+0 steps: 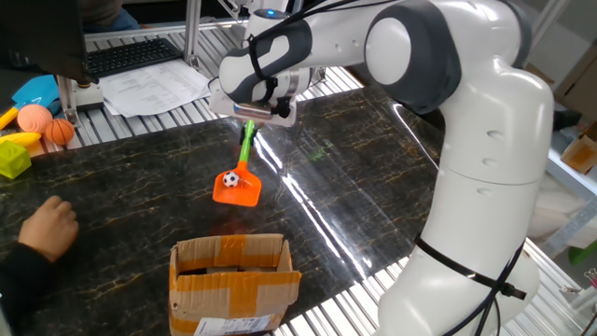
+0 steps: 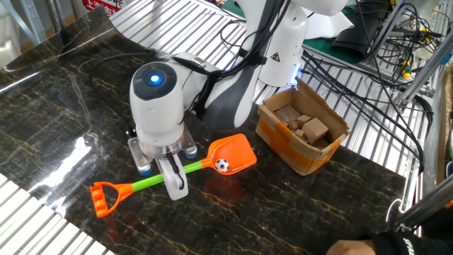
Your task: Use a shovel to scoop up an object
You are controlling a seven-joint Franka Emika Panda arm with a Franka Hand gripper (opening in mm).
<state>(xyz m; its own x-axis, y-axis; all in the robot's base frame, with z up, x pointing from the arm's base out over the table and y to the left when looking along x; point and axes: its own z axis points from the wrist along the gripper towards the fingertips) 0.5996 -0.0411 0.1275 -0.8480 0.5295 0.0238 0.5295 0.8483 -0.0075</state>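
The toy shovel has an orange blade (image 1: 236, 189) (image 2: 232, 154), a green shaft (image 1: 246, 149) (image 2: 144, 180) and an orange D-shaped end (image 2: 104, 199). The tiny black-and-white ball (image 1: 232, 178) (image 2: 222, 166) rests on the blade. My gripper (image 1: 252, 117) (image 2: 173, 180) is shut on the green shaft and holds the shovel above the dark marble table (image 1: 354, 187). The D-end is hidden behind the gripper in one fixed view.
An open cardboard box (image 1: 233, 285) (image 2: 303, 127) with wooden blocks stands near the table edge, close to the blade. A person's hand (image 1: 45, 227) (image 2: 350, 247) rests at the table. Orange and peach balls (image 1: 42, 124) and toys lie at the far left.
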